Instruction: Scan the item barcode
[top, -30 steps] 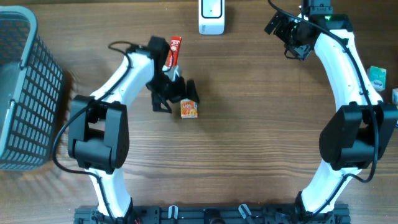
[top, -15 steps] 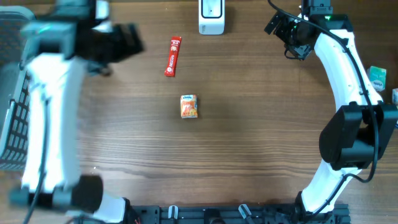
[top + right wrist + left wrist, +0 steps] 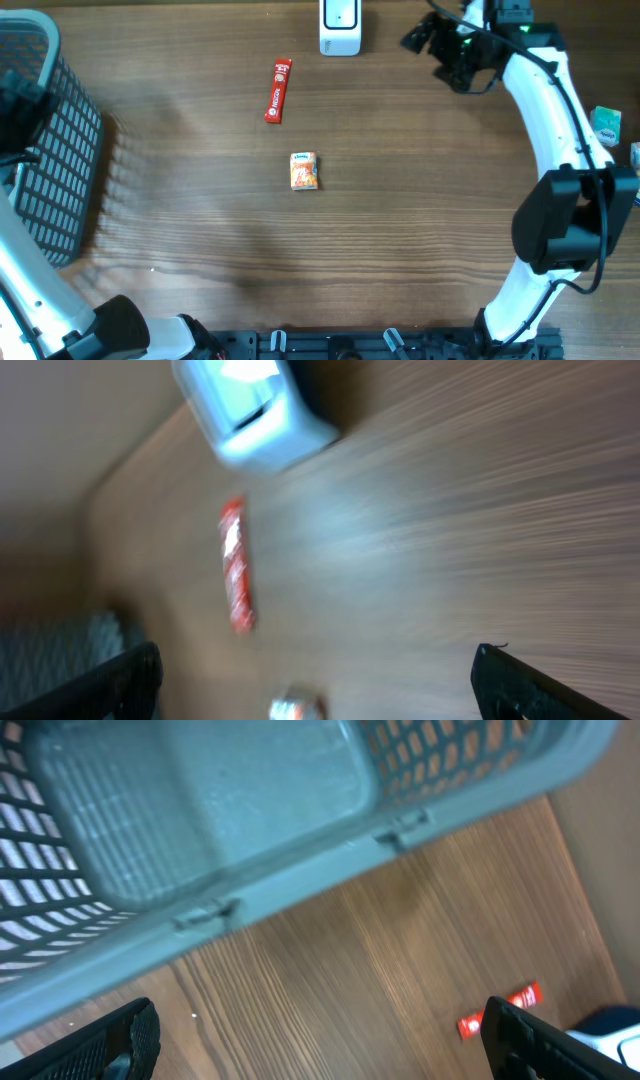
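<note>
A small orange packet [image 3: 303, 170] lies flat in the middle of the table, with a red stick packet [image 3: 278, 90] behind it. The white scanner [image 3: 340, 27] stands at the back edge. My left gripper [image 3: 330, 1052] is open and empty, high over the grey basket [image 3: 300, 840]; the red stick packet [image 3: 497, 1010] shows far below it. My right gripper [image 3: 425, 38] hovers at the back, right of the scanner. The right wrist view shows that gripper [image 3: 320, 695] open and empty, looking at the scanner [image 3: 255, 410], the red stick packet [image 3: 235, 565] and the orange packet [image 3: 295, 708].
The grey mesh basket [image 3: 40, 150] fills the left edge of the table. The left arm's white link [image 3: 30, 290] crosses the lower left corner, blurred. A small green box [image 3: 605, 122] sits at the right edge.
The left arm has swung from beside the orange packet to the far left, over the basket. The right gripper has shifted slightly left toward the scanner. Both packets lie where they were.
</note>
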Controlling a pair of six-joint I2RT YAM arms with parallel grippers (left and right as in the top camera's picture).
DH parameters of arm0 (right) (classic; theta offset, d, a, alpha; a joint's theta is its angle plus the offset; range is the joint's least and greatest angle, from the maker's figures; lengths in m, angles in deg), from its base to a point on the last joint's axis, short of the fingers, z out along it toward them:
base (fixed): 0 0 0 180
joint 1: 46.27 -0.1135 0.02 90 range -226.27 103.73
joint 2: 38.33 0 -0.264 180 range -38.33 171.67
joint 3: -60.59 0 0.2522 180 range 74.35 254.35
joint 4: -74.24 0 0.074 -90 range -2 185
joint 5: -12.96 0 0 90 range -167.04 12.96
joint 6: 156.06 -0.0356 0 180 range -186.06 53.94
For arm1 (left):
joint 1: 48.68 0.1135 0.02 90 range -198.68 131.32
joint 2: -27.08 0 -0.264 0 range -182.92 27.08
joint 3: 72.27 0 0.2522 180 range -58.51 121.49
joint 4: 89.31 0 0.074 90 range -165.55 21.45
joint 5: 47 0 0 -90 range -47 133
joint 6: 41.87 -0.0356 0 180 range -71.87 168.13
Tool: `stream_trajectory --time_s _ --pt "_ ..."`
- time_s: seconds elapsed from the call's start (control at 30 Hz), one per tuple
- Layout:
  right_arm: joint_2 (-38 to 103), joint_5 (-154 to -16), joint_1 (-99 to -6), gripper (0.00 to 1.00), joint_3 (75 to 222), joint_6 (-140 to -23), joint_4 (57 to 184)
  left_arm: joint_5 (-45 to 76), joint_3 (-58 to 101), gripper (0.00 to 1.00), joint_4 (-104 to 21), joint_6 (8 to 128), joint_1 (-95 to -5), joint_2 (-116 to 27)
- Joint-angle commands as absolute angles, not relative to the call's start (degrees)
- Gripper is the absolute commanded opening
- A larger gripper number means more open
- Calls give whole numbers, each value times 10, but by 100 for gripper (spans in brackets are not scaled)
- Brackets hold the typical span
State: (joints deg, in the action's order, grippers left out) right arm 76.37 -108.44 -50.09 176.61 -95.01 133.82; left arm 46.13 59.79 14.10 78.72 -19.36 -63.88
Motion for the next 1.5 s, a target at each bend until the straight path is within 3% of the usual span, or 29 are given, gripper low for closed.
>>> stream_trajectory --time_s 0.0,0.23,0.6,0.83,1.03,1.47 --pt "751 -1124 -570 100 1769 -827 1368 465 600 100 141 795 -180 -641" --pt "750 -862 -745 100 1769 -812 1432 465 600 100 141 795 -180 -641" --pt "768 -735 -919 99 1760 -861 1384 465 600 100 141 795 -180 -641" --pt "818 -655 -980 73 1760 -896 1399 465 600 100 141 795 -180 -641" --pt "864 -547 -1018 63 1760 -922 1423 465 600 100 141 795 -180 -641" --pt "933 -518 -1019 59 1760 -937 1442 465 600 100 141 795 -180 -641"
